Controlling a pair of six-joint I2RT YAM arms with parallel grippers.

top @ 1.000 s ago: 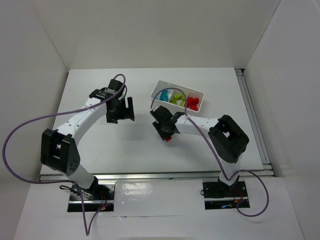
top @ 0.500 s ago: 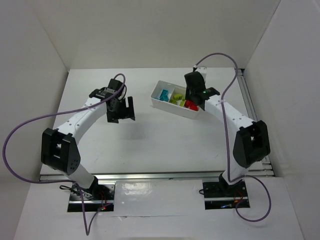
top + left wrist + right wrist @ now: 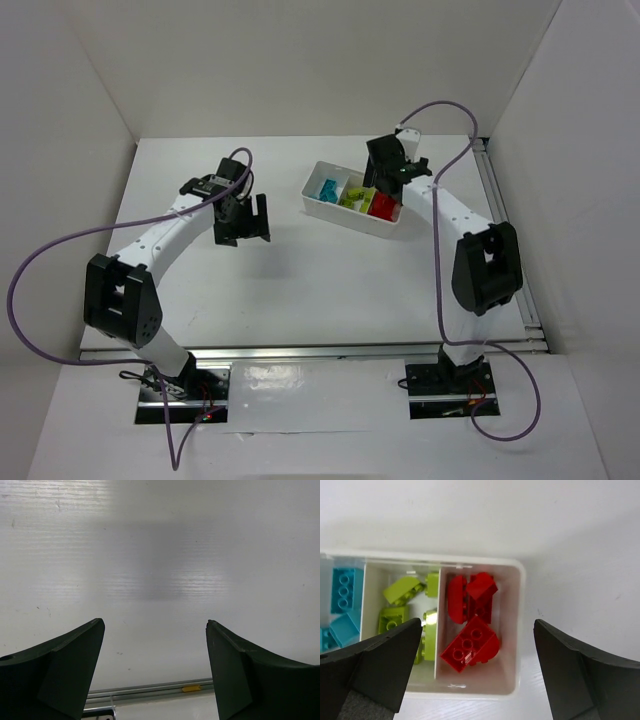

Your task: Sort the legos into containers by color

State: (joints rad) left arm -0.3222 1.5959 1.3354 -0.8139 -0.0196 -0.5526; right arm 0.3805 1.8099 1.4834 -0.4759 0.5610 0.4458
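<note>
The white tray (image 3: 353, 213) lies at the back right of the table, its three sections holding cyan legos (image 3: 327, 189), lime legos (image 3: 352, 197) and red legos (image 3: 381, 207). In the right wrist view the red legos (image 3: 469, 644) lie loose in the end section of the tray (image 3: 517, 630), the lime legos (image 3: 395, 617) fill the middle one, and the cyan legos (image 3: 344, 590) show at the left. My right gripper (image 3: 477, 672) hangs open over the red section, holding nothing. My left gripper (image 3: 155, 670) stands open above bare table, far left of the tray (image 3: 243, 221).
White walls enclose the table on three sides. A metal rail (image 3: 505, 230) runs along the right edge, and another rail (image 3: 150, 690) shows at the near edge in the left wrist view. Purple cables (image 3: 40, 260) loop off both arms.
My right arm swung from mid-table up to the tray with a red lego, then its jaws opened over the red section, where the brick now lies. The left arm has not moved.
</note>
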